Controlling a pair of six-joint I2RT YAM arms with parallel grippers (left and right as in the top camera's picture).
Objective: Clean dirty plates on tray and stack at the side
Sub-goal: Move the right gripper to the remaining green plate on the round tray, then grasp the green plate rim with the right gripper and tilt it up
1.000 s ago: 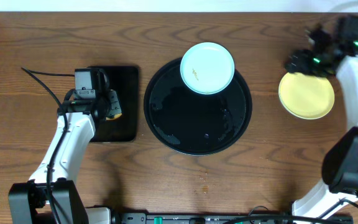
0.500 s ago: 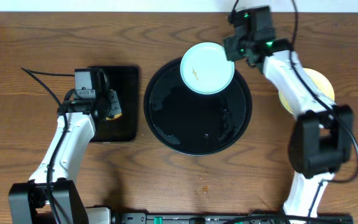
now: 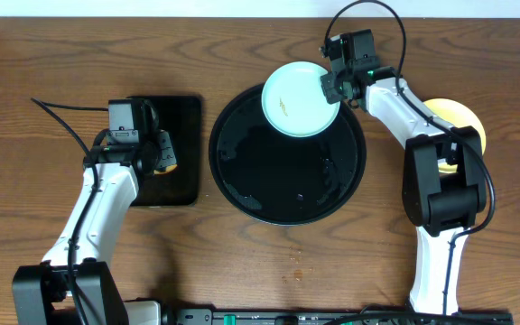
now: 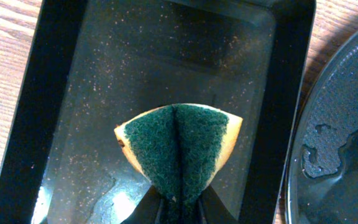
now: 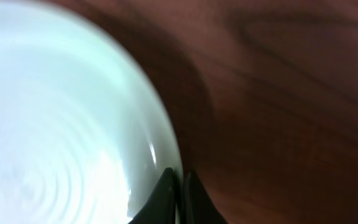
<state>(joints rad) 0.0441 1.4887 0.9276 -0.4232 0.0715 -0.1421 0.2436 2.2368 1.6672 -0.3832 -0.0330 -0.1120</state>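
A pale mint-blue plate (image 3: 296, 101) with a small smudge lies on the far rim of the round black tray (image 3: 278, 185). My right gripper (image 3: 330, 88) is shut on that plate's right edge. The right wrist view shows the fingers (image 5: 166, 190) pinching the plate (image 5: 55, 118) at its rim. A pale yellow plate (image 3: 466, 122) rests on the bare wood at the right, partly hidden by my right arm. My left gripper (image 3: 162, 155) hovers over the rectangular tray, shut on a folded green and yellow sponge (image 4: 178, 144).
The small rectangular black tray (image 3: 181, 117) lies left of the round tray, its wet floor (image 4: 73, 93) under the sponge. Water pools on the round tray (image 4: 344, 143). A black cable (image 3: 57, 113) trails across the wood at the left.
My right arm swung left from over the yellow plate to the mint plate and its gripper shut on the plate's rim. The left arm and the sponge stayed still.
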